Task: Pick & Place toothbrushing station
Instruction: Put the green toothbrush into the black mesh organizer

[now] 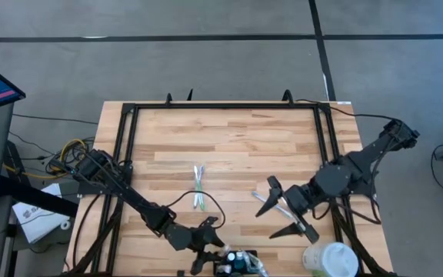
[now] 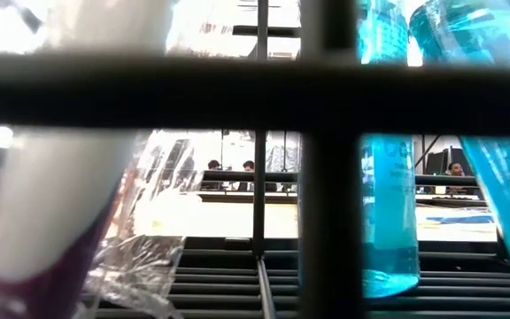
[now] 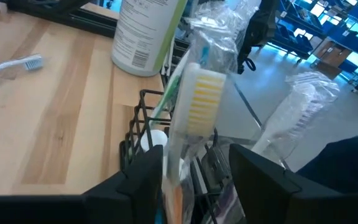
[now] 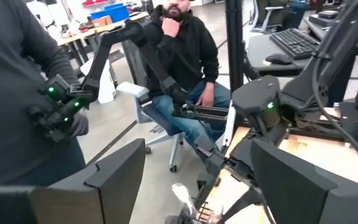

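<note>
Left gripper, fingers apart, over the toothbrushing station at the table's near edge, possibly touching a wrapped toothbrush | right gripper open, raised mid-table right | white bottle nearby

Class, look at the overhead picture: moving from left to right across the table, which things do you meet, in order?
Left tool → toothbrushes → black wire toothbrushing station → right tool → white round container.

Bottle label print too blurred, perhaps; nothing legible.
</note>
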Available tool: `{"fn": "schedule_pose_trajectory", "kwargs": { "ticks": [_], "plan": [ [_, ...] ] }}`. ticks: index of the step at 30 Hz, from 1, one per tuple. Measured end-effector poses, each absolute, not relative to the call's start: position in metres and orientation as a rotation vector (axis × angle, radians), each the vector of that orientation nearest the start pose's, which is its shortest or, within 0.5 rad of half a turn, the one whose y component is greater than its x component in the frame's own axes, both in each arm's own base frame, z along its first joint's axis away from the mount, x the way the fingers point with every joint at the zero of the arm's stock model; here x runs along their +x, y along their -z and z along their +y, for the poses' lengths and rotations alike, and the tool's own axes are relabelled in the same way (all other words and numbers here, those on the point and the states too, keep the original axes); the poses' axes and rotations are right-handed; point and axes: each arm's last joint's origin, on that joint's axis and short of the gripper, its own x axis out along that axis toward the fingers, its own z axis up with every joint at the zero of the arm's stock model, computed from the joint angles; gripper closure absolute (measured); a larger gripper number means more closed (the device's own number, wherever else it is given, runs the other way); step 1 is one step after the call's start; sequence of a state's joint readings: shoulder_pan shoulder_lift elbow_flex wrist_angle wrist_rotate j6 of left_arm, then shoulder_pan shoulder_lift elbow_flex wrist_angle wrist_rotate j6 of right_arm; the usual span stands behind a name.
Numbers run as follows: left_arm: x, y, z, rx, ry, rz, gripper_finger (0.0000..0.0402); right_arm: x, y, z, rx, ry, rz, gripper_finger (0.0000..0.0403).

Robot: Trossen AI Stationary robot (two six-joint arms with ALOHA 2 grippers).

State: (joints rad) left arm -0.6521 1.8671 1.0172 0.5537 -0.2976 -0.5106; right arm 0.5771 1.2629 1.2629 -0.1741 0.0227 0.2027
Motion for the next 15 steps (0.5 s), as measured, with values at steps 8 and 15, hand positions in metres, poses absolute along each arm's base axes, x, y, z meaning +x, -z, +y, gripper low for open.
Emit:
{"fn": "schedule_pose_trajectory", "kwargs": {
  "ticks": [8,15],
  "plan": [
    [0.314,-0.197,-0.228,-0.373,0.275,0.365,0.0204,0.236,-0.399,0.151,0.179,-0.524,0.229,0.0121],
    [0.306,-0.212,-0.221,-0.36,0.268,0.42,0.0156,0.236,-0.399,0.151,0.179,-0.524,0.229,0.0121]
  ]
}}
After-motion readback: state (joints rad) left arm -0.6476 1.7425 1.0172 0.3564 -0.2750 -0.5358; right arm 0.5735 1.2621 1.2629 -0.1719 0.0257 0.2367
